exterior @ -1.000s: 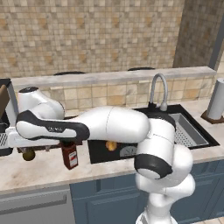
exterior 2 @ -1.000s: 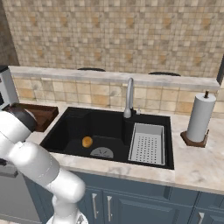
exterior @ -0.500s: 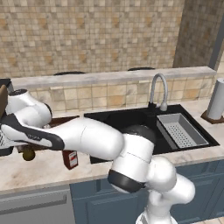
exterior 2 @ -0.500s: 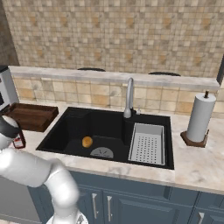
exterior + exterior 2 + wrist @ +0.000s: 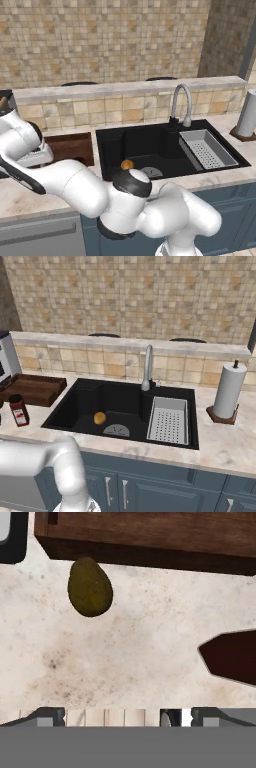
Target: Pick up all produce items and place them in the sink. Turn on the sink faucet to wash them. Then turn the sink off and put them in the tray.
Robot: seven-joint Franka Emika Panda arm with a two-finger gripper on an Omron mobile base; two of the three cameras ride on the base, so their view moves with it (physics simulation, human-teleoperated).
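One orange-yellow fruit [image 5: 99, 417] is already lying in the sink [image 5: 85, 401] near the drain; the second, an olive-brown fruit [image 5: 89, 586], is sitting on the countertop [image 5: 130, 657] just beside the tray [image 5: 150, 537]. The arm is seemingly going for it, jaws spread wide and empty. Next it is needing to centre over it and descend. One jar [image 5: 19, 410], one faucet [image 5: 147, 367].

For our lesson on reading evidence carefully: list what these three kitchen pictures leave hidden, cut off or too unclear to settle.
- Tray: in the left base view the white arm covers its left part; in the hand view the top edge cuts it off.
- Olive-brown fruit: whether it touches the tray's wall can't be told in the hand view.
- Jar: label too small to read in the right base view.
- Orange fruit: partly hidden behind the arm's dark joint in the left base view.
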